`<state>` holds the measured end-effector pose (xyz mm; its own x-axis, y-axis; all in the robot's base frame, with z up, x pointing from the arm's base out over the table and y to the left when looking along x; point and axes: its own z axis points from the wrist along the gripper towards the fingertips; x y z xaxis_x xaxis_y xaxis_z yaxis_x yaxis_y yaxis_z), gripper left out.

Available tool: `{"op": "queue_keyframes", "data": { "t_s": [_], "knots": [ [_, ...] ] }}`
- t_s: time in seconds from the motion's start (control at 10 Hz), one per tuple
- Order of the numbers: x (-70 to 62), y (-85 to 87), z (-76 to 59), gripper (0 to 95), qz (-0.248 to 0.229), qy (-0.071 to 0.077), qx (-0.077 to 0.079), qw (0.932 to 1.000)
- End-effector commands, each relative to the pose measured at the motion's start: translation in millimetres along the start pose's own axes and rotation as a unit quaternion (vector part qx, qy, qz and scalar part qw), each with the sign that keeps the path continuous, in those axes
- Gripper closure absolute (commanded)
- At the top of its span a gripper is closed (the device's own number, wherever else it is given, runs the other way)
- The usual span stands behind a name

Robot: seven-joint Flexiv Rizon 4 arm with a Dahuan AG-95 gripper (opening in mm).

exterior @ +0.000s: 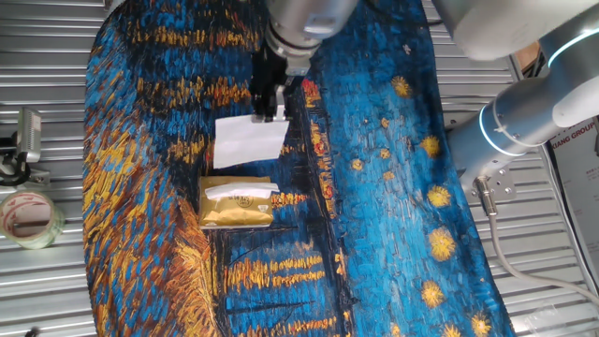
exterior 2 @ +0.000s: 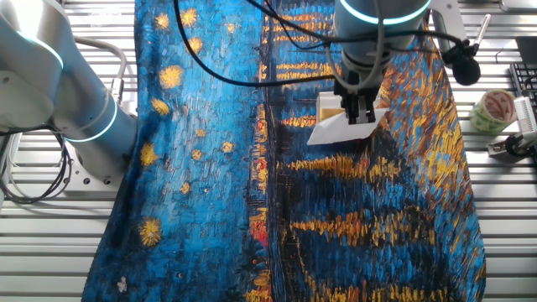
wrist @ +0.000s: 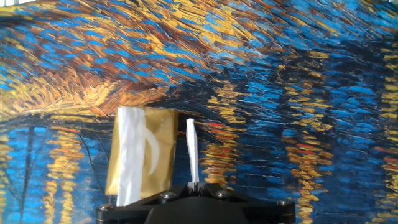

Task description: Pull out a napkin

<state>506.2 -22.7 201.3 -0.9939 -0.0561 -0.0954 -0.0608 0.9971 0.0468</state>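
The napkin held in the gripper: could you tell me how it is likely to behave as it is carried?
The napkin hangs as a thin sheet from the gripper, so it is probably floppy and very light. Seen edge-on in the hand view, it looks apt to flutter or tear. The gold packet probably outweighs it.

Matt white paper napkin (exterior: 249, 140), thin and soft-edged; gold packet (exterior: 236, 203) of glossy foil-like film; cloth table cover (exterior: 393, 187) with a painterly, rough-looking print; ribbed bare metal table (exterior: 47, 271) beneath; glossy tape roll (exterior: 28, 217); smooth silver-grey arm housing (exterior: 524, 117)
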Motion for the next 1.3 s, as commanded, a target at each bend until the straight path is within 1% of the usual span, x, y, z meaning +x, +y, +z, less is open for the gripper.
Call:
{"op": "queue_keyframes", "data": {
  "t_s": [0.1, 0.4, 1.0, 1.3],
  "knots": [
    [0.0, -3.4, 0.6, 95.0, -0.003, 0.000, -0.004, 1.0000],
    [3.5, -14.3, 0.0, 95.0, -0.009, -0.002, -0.012, 0.9999],
    [4.5, -20.0, 2.2, 95.0, -0.010, -0.004, -0.008, 0.9999],
    [5.5, -21.5, 1.4, 95.0, -0.016, -0.001, -0.009, 0.9998]
  ]
}}
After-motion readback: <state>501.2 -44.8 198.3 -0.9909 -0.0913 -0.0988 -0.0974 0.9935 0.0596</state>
